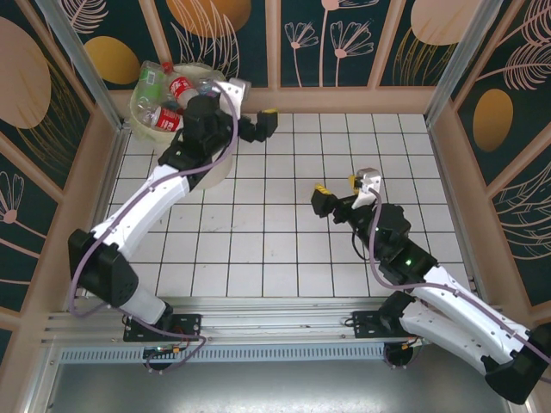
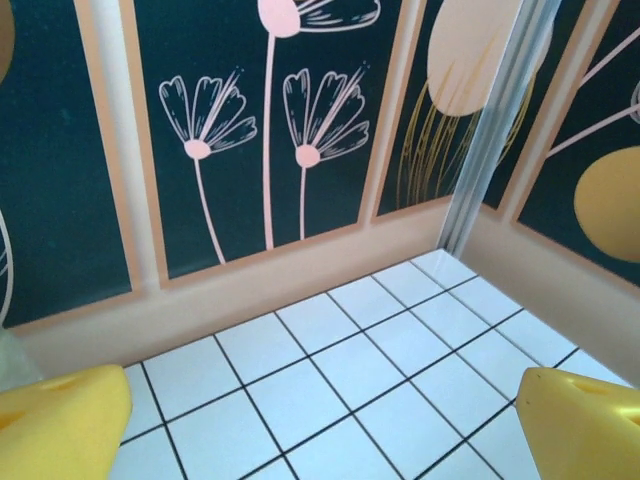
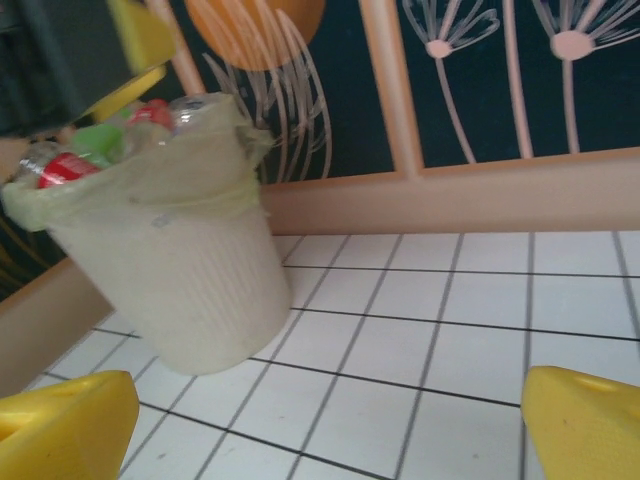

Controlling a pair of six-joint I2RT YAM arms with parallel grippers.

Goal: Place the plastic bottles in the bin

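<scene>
Bottles (image 1: 179,87) heaped in the bin (image 1: 140,119), red-labelled, green-labelled and clear ones among them, piled up to the rim of the pale bag lining. Left gripper (image 1: 263,123) spread wide and empty, hanging over the white tiled table (image 1: 284,249) close to the back wall, with the bin just behind it and to its left, under that arm's wrist and forearm; contact between arm and bin not possible to tell from above. Seen from the left wrist, same gripper (image 2: 320,440) fully apart, yellow fingertips (image 2: 60,425) at the two lower corners, nothing between them, bare tiles below and ahead, flowered wall panel (image 2: 260,140) straight in front. Right gripper (image 1: 337,193) likewise wide apart and holding nothing, out near the middle of the table, the bin well apart from it, ahead and far off to its left. Seen from the right wrist, that gripper (image 3: 325,435) with yellow pads (image 3: 585,425) low at either side and only tiles in the gap; bin (image 3: 190,285) ahead and to the left of the fingers, ribbed cream wall, bag folded over the rim, bottle tops (image 3: 65,168) in red, green and clear showing above it.
</scene>
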